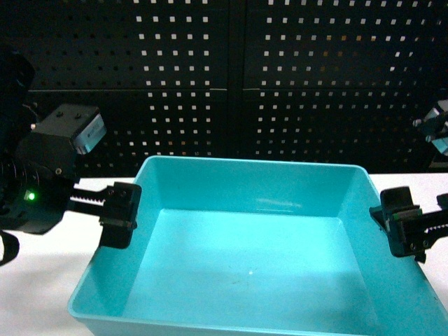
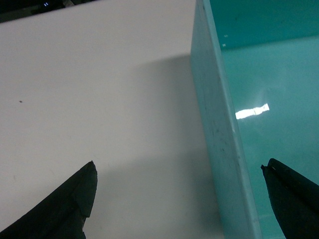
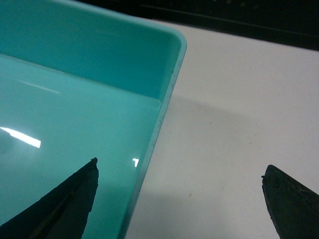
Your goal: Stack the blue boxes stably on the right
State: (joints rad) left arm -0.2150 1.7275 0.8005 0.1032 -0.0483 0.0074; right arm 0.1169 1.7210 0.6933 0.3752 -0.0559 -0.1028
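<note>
A light turquoise blue box [image 1: 252, 183] with smooth walls stands empty on the white table, filling the middle of the head view. My left gripper [image 1: 120, 217] is open at its left wall. In the left wrist view the gripper [image 2: 178, 167] straddles that wall [image 2: 219, 114], one finger over the table and one inside the box. My right gripper [image 1: 402, 224] is open at the right wall. The right wrist view shows this gripper [image 3: 179, 168] astride the rim of the box [image 3: 99, 59] near its far right corner. Neither gripper touches the box.
The white table [image 1: 56, 280] shows bare on both sides of the box. A black pegboard wall [image 1: 231, 77] rises just behind the table's far edge. The box's near edge runs out of the head view at the bottom.
</note>
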